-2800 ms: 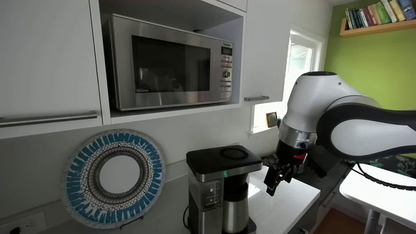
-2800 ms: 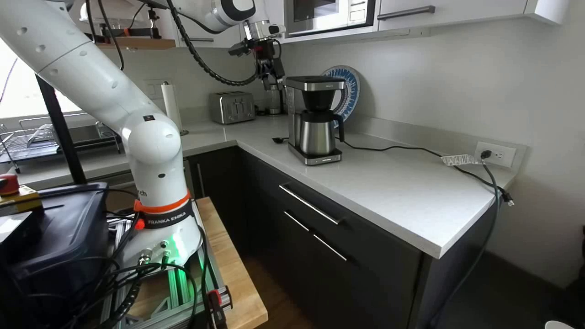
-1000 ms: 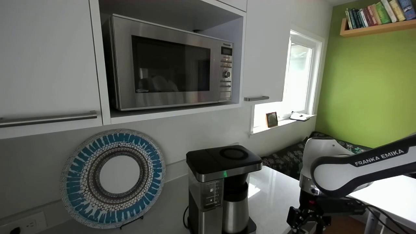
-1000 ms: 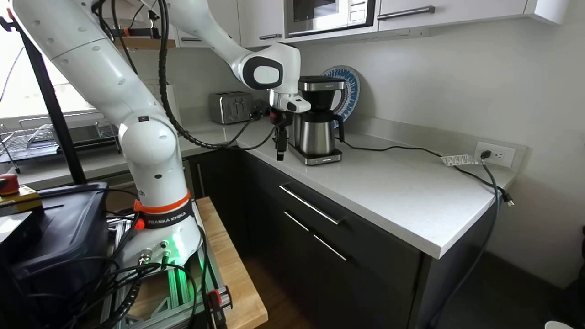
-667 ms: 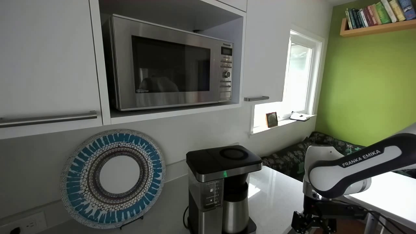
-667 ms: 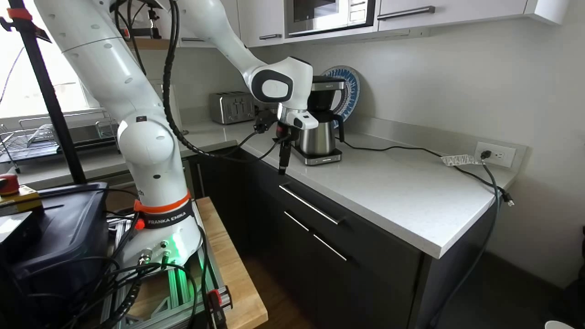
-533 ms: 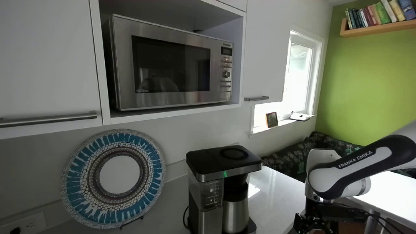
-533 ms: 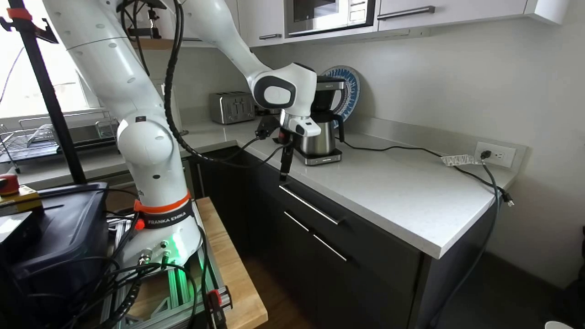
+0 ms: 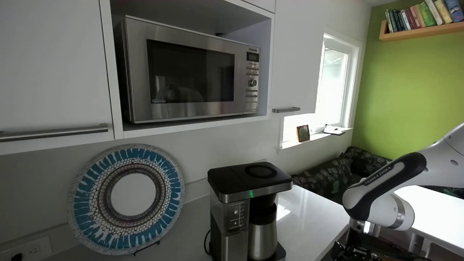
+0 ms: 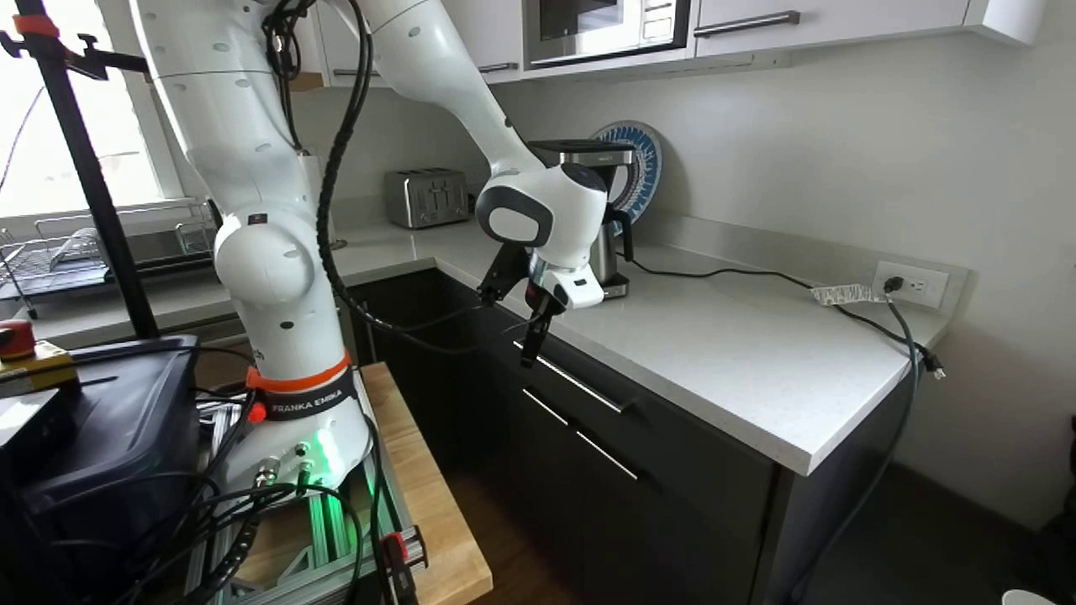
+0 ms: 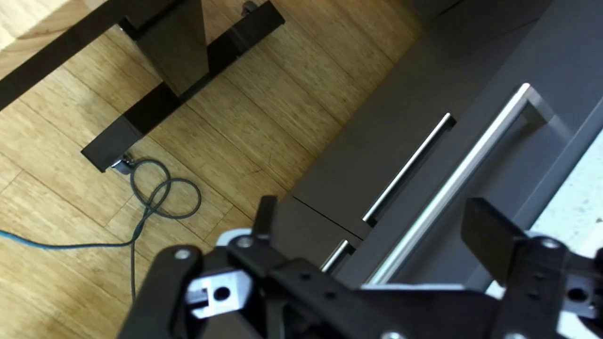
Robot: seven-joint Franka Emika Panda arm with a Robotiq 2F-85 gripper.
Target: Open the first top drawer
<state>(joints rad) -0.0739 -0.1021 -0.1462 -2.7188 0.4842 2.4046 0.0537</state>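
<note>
I see coffee maker [image 9: 235,210], toaster [image 10: 427,198] on counter [image 10: 714,353] | blue-patterned plate [image 9: 132,195] upright near coffee maker | microwave [image 9: 192,76] in niche [image 9: 250,30] | books [image 9: 420,15] on shelf [image 9: 420,33]

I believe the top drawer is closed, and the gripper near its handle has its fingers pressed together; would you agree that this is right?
Not quite: the gripper has its fingers spread apart in the wrist view, not pressed together. The rest holds: the top drawer is closed, with the gripper near its handle.

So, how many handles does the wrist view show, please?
3: the long drawer handle; below it, a shorter handle and a partly covered handle. The gripper may hide more.
</note>
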